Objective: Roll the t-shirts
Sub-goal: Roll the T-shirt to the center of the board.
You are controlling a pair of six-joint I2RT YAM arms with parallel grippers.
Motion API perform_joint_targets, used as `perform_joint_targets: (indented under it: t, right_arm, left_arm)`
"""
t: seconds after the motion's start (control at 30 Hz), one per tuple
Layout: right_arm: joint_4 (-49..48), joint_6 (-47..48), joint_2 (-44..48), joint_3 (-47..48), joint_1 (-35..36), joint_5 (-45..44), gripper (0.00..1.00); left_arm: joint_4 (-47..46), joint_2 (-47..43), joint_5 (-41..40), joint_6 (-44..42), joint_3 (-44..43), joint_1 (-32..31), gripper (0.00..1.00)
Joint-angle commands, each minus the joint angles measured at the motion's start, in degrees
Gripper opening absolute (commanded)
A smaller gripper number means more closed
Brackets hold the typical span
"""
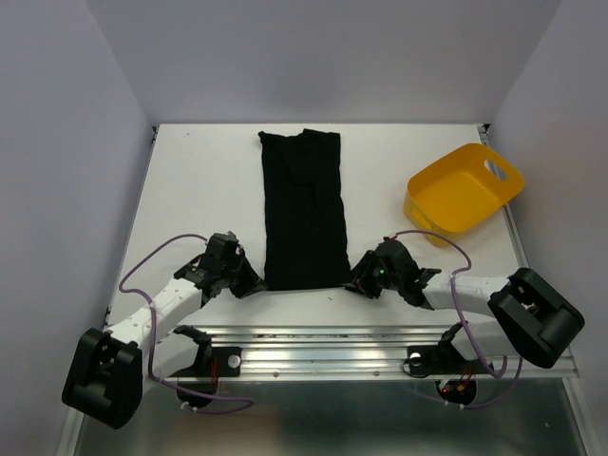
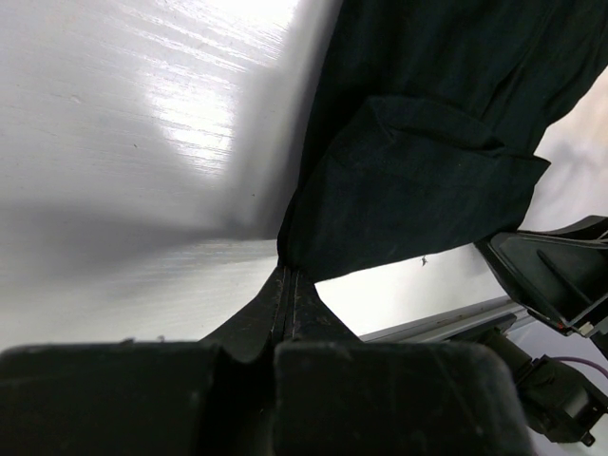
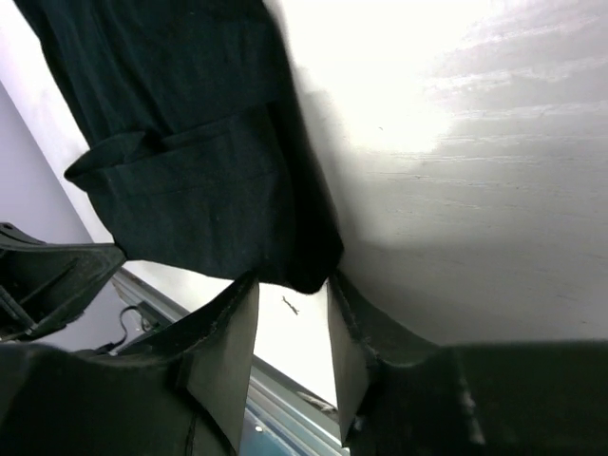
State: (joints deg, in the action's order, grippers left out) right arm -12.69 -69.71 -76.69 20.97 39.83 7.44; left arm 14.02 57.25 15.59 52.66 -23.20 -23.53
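One black t-shirt (image 1: pixel 302 209) lies folded into a long narrow strip down the middle of the white table (image 1: pixel 199 190). My left gripper (image 1: pixel 252 283) is at the strip's near left corner. In the left wrist view its jaws (image 2: pixel 288 271) are pressed together, with the t-shirt (image 2: pixel 427 142) corner pinched at their tips and raised slightly off the table. My right gripper (image 1: pixel 353 283) is at the near right corner. Its jaws (image 3: pixel 291 280) stand apart, and the t-shirt (image 3: pixel 190 142) corner hangs down between the tips.
A yellow plastic tub (image 1: pixel 465 190) sits tilted at the back right of the table. A metal rail (image 1: pixel 332 347) runs along the near edge behind both grippers. Grey walls close in the table on the left, right and far sides.
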Motion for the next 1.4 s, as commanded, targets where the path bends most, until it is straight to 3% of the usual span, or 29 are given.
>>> perform_joint_targets:
  t: [0.0,0.13,0.23,0.5,0.83,1.37]
  right_arm:
    - [0.9,-1.1,3.1,-0.6,0.2,-4.6,0.43]
    - [1.4,-2.4,3.9,-1.3,0.2,-5.6,0.43]
    - [0.5,-2.7,3.3,-1.5,0.2,-5.4,0.38]
    - [0.6,-2.0,3.4,-0.8,0.2,-5.0,0.01]
    - [10.1,0.4,6.1,4.6,0.2,-7.2,0.01]
    - [14.2,3.0,5.1,9.7,0.2,-11.1,0.01]
  left_arm:
    - [0.8,-0.7,-0.6,0.0,0.3,-0.1,0.00]
    - [0.6,-0.7,-0.5,-0.1,0.3,-0.1,0.00]
    - [0.6,-0.5,-0.4,-0.1,0.3,-0.1,0.00]
    - [1.0,-0.8,-0.4,0.2,0.0,0.0,0.00]
    - [4.7,-1.4,-1.5,2.9,-3.0,0.3,0.00]
    - [6.4,1.1,-0.5,5.9,-8.1,3.0,0.00]
